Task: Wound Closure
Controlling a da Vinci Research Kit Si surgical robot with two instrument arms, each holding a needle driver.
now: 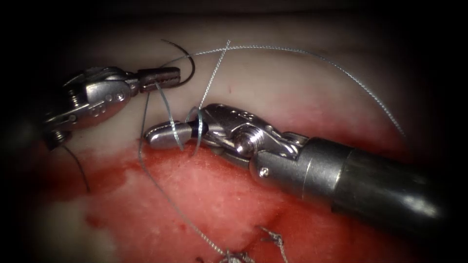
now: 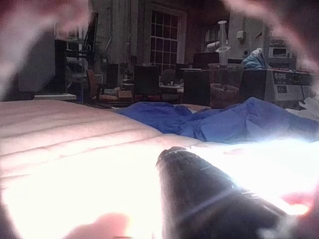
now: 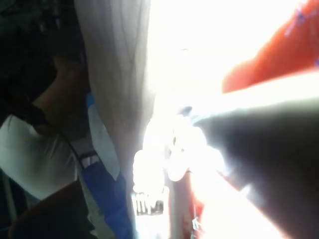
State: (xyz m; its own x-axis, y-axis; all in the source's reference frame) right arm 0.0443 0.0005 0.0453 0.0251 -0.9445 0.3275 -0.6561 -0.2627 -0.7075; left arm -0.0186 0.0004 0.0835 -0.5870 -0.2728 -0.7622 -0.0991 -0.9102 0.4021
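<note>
A: Left tool — fingers?

B: Closed on the thread, the curved needle behind them. The needle arcs up over the tips, clear of the tissue, above its pale part on the left.

A: Right tool?

B: Fingers together, nothing visibly pinched between them. The thread is wound round them in loops just behind the tips. It lies low over the red fluid.

A: Thread's run?

B: From the left fingers down to the loops, then a long strand to the stitched cut at the bottom edge. Another strand sweeps in a wide arc to the right.

A: Containers?

B: A clear cup on the far surface in the left wrist view; contents can't be told.
</note>
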